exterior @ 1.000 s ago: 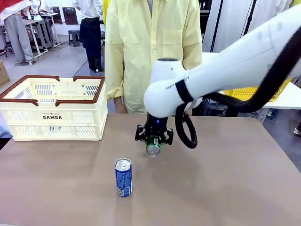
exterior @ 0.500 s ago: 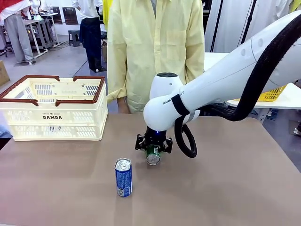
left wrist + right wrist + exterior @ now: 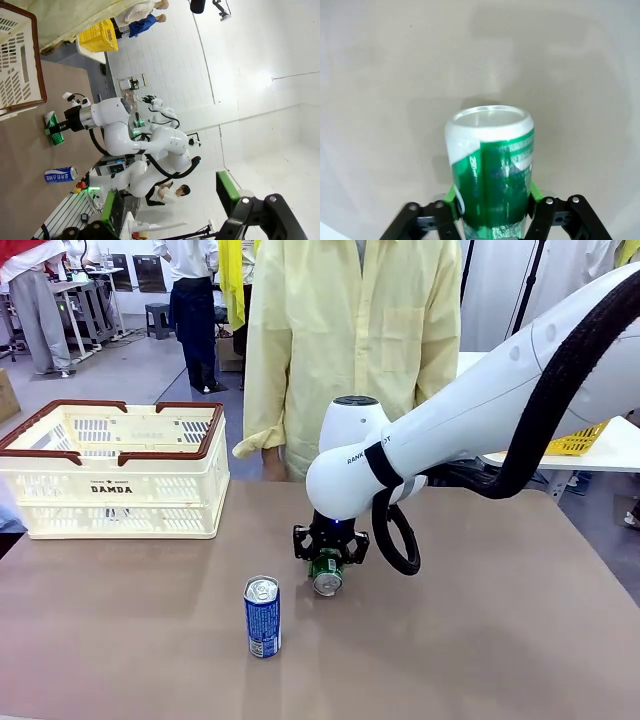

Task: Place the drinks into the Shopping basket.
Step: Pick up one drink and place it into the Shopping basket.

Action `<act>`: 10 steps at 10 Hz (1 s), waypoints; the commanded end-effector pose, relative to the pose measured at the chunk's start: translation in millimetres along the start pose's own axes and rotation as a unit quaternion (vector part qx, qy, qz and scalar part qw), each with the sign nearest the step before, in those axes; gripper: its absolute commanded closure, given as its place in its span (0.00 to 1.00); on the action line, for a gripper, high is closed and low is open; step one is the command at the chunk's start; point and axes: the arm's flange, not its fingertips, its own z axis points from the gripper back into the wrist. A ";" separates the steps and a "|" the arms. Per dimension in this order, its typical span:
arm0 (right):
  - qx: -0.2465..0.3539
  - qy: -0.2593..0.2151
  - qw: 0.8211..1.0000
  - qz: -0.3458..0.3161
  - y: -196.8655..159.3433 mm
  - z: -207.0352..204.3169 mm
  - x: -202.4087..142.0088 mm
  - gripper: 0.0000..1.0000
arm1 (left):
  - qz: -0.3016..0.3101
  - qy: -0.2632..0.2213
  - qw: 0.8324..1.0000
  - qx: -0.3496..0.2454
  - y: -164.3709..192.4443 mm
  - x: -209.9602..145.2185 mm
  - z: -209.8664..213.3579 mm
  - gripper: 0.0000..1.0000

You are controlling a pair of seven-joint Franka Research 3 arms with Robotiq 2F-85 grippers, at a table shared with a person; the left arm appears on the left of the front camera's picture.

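Green can (image 3: 492,170) in opening right gripper (image 3: 492,197), tilted

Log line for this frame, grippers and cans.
right gripper: opening around green can | left gripper: open | blue can: upright on table

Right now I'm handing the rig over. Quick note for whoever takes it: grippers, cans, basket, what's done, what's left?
Right gripper: pads opening on both sides of the green can, which is tipped with its silver top toward the robot, low at mid-table.
Left gripper: open, holding nothing.
Blue can: upright on the table, on the robot's side of the green one, untouched.
Basket: far left of the table.
Done: green can gripped, now being released.
Left: both cans go into the basket.
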 end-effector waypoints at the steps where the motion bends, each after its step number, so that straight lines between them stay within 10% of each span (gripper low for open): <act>1: -0.011 -0.016 1.000 0.011 -0.7 2.9 -0.5 0.00 | -0.001 0.001 1.000 0.006 0.4 -3.7 -1.2 0.00; 10: -0.010 -0.018 1.000 0.013 -4.1 17.1 0.0 0.00 | -0.001 0.001 1.000 0.006 0.4 -3.7 -1.2 0.00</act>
